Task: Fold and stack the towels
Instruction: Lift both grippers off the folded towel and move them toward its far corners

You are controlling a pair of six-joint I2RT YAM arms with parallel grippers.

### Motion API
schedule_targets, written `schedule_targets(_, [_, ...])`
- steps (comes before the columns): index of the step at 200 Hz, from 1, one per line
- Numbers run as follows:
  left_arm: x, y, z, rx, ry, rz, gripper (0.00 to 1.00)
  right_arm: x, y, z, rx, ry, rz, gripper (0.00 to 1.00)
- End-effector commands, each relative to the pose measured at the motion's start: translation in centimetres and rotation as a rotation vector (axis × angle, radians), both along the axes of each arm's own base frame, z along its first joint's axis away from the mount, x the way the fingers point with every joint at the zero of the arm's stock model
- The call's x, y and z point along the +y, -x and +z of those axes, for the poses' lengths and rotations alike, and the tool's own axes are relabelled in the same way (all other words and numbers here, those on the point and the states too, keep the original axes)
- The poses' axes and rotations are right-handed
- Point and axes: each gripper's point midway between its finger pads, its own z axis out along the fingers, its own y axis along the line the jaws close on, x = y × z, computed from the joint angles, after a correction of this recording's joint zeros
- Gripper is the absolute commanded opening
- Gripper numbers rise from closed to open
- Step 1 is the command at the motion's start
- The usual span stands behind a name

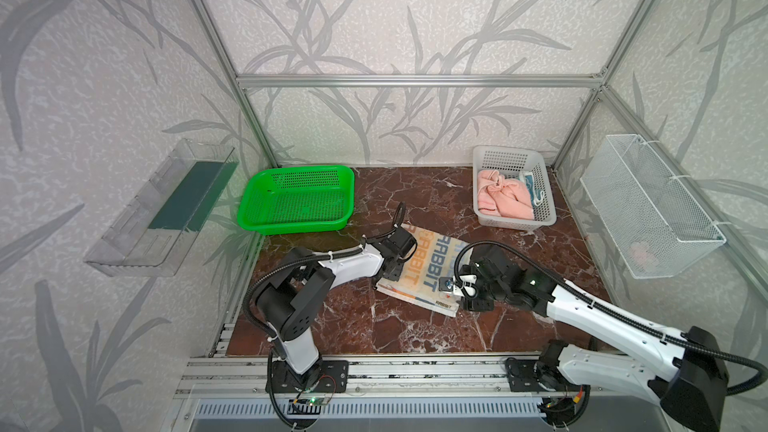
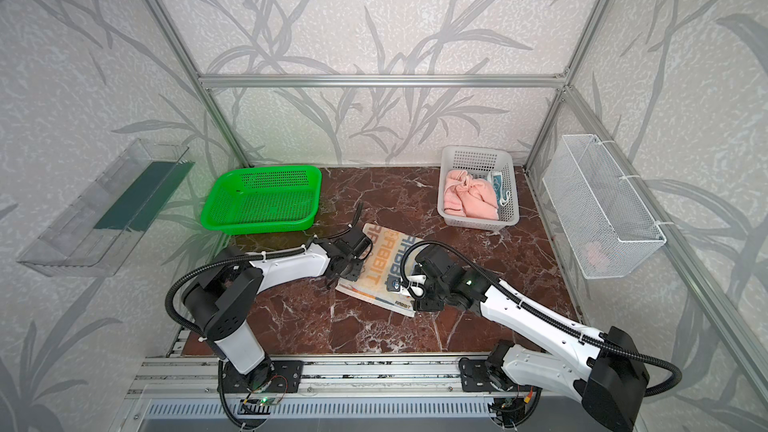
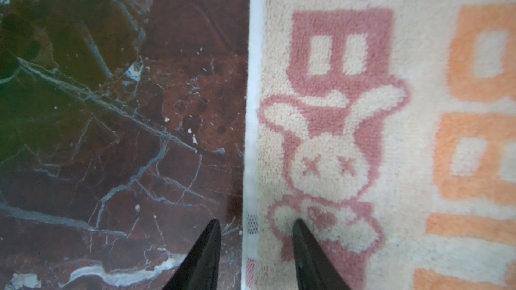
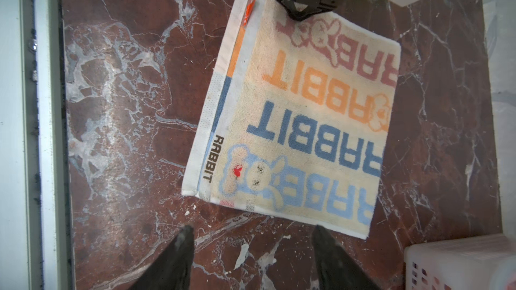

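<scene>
1. The cream towel [image 4: 307, 124] lies folded flat on the marble table [image 1: 415, 326], near the white basket [image 1: 515, 224], to its front and left in both top views.
2. It reads "RABBIT" in rows of pink, orange, dark blue and pale blue, with cartoon rabbits among them. A small black "RABBIT" runs along its border.
3. The left gripper [image 3: 257, 223] is at the towel edge away from the white basket. Its fingers are partly apart and straddle the hem, pinching nothing.
4. The right gripper [image 4: 252, 230], on the side nearer the white basket, is spread wide over bare marble and is empty.
5. The pink towel [image 1: 503, 197] is bunched inside the white basket, and the teal towel [image 1: 532, 189] is beside it.
</scene>
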Motion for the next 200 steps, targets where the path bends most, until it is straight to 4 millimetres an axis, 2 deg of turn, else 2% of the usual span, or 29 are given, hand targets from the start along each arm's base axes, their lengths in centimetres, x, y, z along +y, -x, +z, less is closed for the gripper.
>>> schedule_targets(1, [3.1,4.0,-4.4,0.18,-0.118,0.017,0.44,0.1,-0.8,0.7,-0.048,-0.016,-0.027,0.69])
schedule_targets(43, [2.2,3.6,-3.2,0.163,-0.077,0.004,0.44,0.7,-3.4,1.9,-0.029,-0.042,-0.189,0.72])
schedule_targets(62, [1.3,2.9,-1.7,0.138,-0.032,-0.008,0.46,0.5,-5.2,2.4,0.029,-0.054,-0.311,0.72])
schedule_targets(83, [0.3,2.0,0.8,0.087,0.008,-0.032,0.49,-0.9,-7.7,2.3,0.14,-0.066,-0.496,0.71])
schedule_targets(102, [0.0,1.0,3.3,0.022,0.017,-0.065,0.52,-2.1,-9.5,1.3,0.23,-0.05,-0.606,0.7])
schedule_targets(121, [-0.4,-0.3,5.9,-0.052,0.017,-0.102,0.58,-3.0,-11.0,0.1,0.309,-0.05,-0.682,0.63])
schedule_targets(128, [-0.5,-0.9,6.7,-0.079,0.015,-0.112,0.63,-3.2,-11.7,0.1,0.327,-0.064,-0.706,0.62])
schedule_targets(134, [-0.8,-1.4,7.2,-0.097,0.015,-0.124,0.85,-3.4,-12.2,-0.2,0.347,-0.072,-0.726,0.6])
schedule_targets(138, [-0.8,-1.7,7.5,-0.106,0.011,-0.13,0.89,-3.4,-12.4,-0.3,0.356,-0.074,-0.731,0.59])
schedule_targets(154, [-1.3,-2.8,8.3,-0.123,-0.001,-0.161,0.9,-4.0,-13.7,-0.9,0.385,-0.059,-0.76,0.55])
schedule_targets(182, [-1.9,-5.4,8.4,-0.14,-0.037,-0.202,0.89,-5.3,-15.3,-2.6,0.407,0.024,-0.808,0.51])
schedule_targets(185, [-1.9,-5.8,8.4,-0.141,-0.039,-0.2,0.89,-5.5,-15.5,-3.4,0.424,0.048,-0.819,0.5])
schedule_targets(200, [-2.0,-7.2,8.4,-0.139,-0.027,-0.195,0.87,-6.4,-16.4,-4.7,0.458,0.091,-0.854,0.45])
